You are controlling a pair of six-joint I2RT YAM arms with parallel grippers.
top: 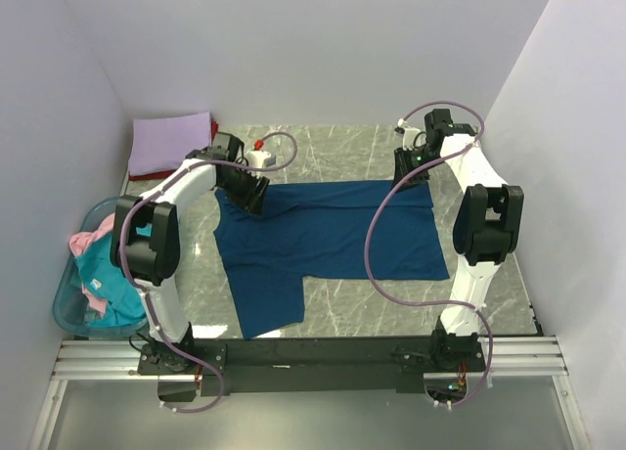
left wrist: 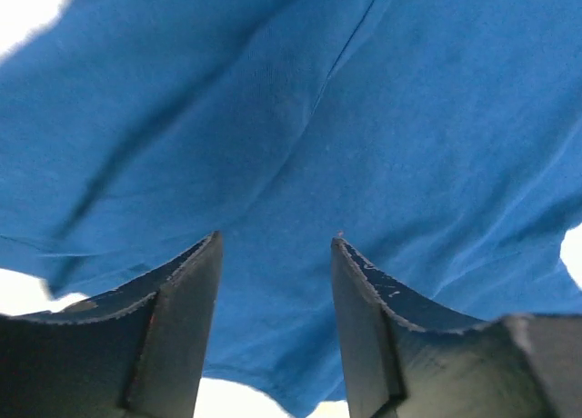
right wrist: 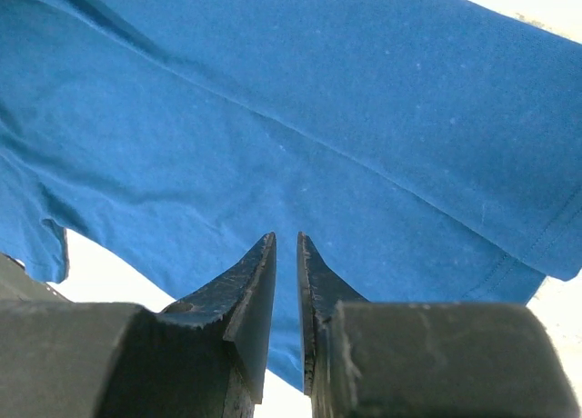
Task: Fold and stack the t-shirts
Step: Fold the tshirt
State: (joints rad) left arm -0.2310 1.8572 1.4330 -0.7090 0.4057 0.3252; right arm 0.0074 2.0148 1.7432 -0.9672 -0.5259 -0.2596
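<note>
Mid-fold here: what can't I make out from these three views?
Right wrist view: whether the right hand pinches the dark blue t-shirt; only a thin slit shows between its fingers.
Top view: the red shirt, mostly under the lavender shirt.
Top view: how many shirts fill the basket; bunched, partly behind the left arm.

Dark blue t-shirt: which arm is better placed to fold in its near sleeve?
Left, probably: the sleeve lies on its side, left end effector open; right end effector sits far across.
</note>
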